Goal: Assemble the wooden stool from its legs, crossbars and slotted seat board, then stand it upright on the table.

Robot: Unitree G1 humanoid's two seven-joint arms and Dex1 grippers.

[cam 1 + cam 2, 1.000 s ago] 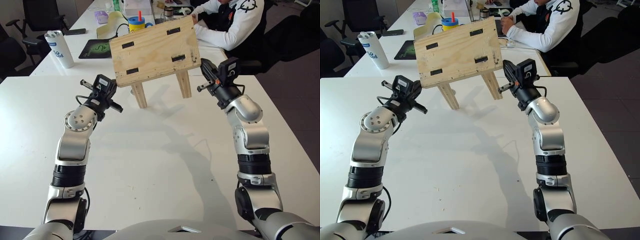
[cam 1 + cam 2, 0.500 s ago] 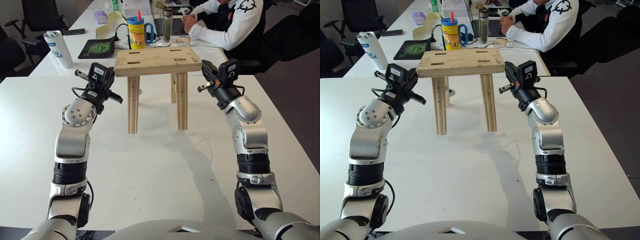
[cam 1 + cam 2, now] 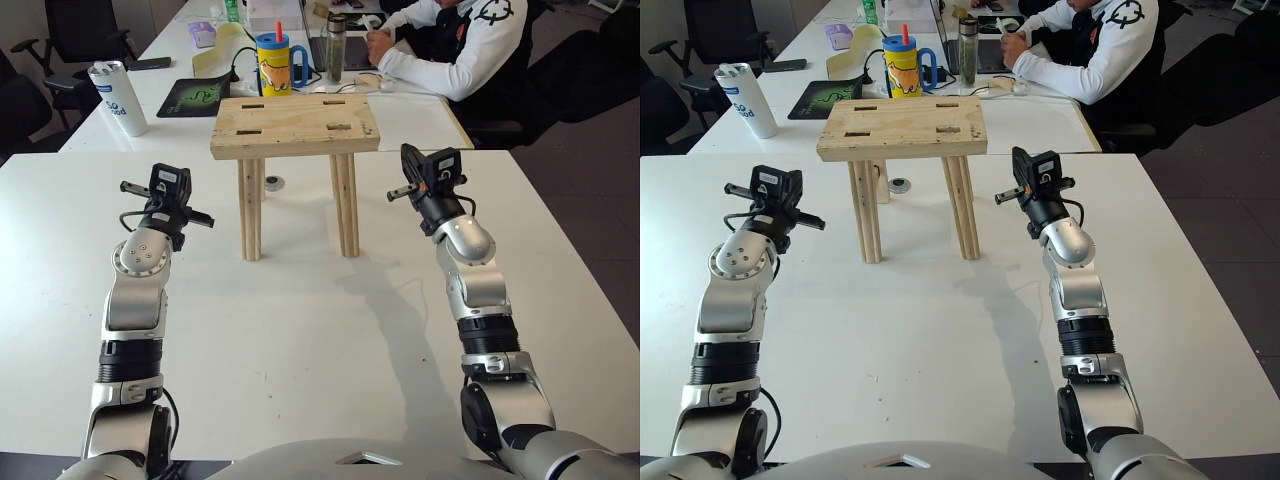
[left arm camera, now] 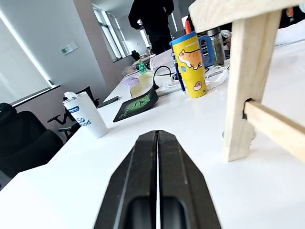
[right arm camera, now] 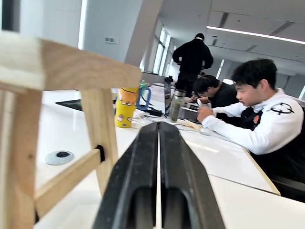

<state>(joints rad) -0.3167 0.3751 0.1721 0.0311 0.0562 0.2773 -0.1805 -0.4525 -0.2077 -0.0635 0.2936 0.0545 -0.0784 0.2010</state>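
Stool [image 3: 295, 128] upright on white table [image 3: 300, 330], all legs [image 3: 250, 208] down, slotted seat on top and level. It stands toward the table's far edge, between the two arms. Crossbar [image 4: 276, 129] seated in a leg notch.

Left gripper [image 4: 157, 143]: fingers pressed together, seam closed, nothing held. It sits to the stool's left, apart from the nearest leg.
Right gripper [image 5: 158, 131]: fingers likewise pressed together, nothing held. It sits to the stool's right, apart from the leg on that side.

Containers, all on the second table [image 3: 420, 115] behind the stool:
- yellow cup [image 3: 272, 50], blue lid, red straw; contents hidden.
- white tumbler [image 3: 117, 97], lidded, far left; contents hidden.
- dark bottle [image 3: 335, 35], just right of the cup; contents cannot be told.

Green mat [image 3: 195, 95] lies flat between tumbler and cup.

Edges and room: a small round disc [image 3: 272, 183] lies on the white table just behind the stool's left legs. The stool's rear legs stand near the far edge. The broad stretch of table top lies on the robot's side of the stool. There is a gap on each side between gripper and leg.
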